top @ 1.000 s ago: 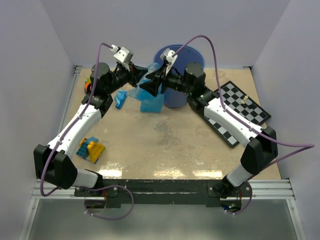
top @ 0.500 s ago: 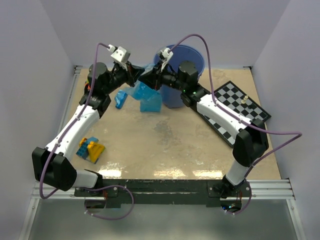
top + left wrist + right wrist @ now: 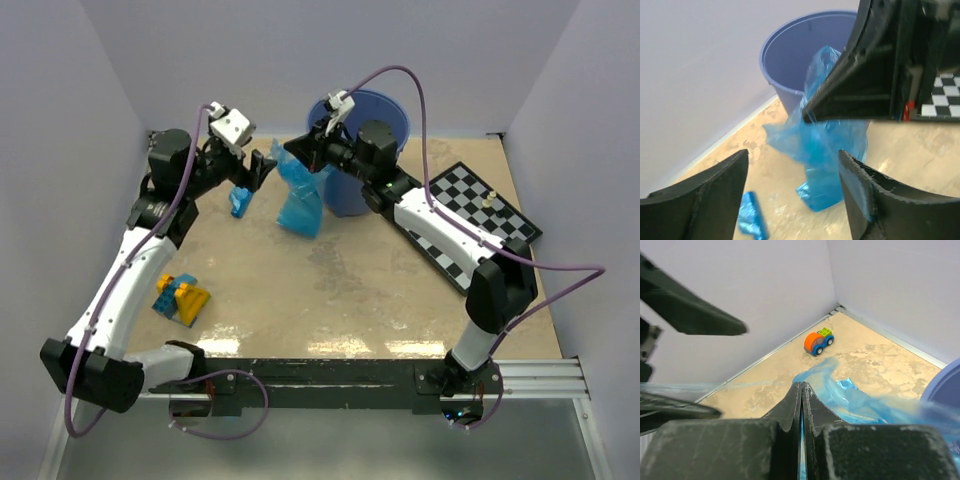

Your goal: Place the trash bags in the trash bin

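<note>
Now we clamp the trash bag (image 3: 300,200) in our right gripper (image 3: 296,155), trash bin (image 3: 388,108) at its three o'clock; left gripper (image 3: 262,168) gapes empty.

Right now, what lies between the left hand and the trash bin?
The trash bag, pinched in the shut right hand, hangs there; the left wrist view shows it.
</note>
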You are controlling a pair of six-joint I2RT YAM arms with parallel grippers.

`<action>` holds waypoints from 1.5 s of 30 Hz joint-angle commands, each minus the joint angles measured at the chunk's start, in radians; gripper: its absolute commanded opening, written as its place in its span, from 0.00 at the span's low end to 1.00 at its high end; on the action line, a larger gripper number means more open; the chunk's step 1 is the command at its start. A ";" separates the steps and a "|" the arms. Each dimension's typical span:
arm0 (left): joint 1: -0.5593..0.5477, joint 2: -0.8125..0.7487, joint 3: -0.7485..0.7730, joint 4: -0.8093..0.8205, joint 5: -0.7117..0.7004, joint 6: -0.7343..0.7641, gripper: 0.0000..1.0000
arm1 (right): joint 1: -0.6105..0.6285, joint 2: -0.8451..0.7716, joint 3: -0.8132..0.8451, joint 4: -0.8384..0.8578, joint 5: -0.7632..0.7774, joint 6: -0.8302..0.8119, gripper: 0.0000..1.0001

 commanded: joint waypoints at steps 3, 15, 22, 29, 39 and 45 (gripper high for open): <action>0.045 -0.153 0.022 -0.171 0.005 0.142 0.82 | -0.010 -0.066 0.007 0.025 0.054 0.002 0.00; 0.082 -0.030 -0.277 0.285 0.210 -0.511 1.00 | -0.013 -0.063 0.025 0.044 -0.045 0.057 0.00; 0.072 0.152 -0.158 0.485 0.282 -0.663 0.95 | -0.011 -0.069 0.006 0.045 -0.020 0.058 0.00; 0.037 0.246 -0.087 0.501 0.305 -0.607 0.43 | -0.013 -0.062 0.001 0.048 -0.028 0.066 0.00; 0.045 0.137 -0.069 0.240 0.352 -0.205 0.00 | -0.198 -0.052 0.191 -0.134 -0.253 -0.270 0.70; 0.048 0.044 -0.058 0.090 0.471 0.047 0.00 | -0.197 -0.054 0.202 -0.357 -0.397 -0.644 0.94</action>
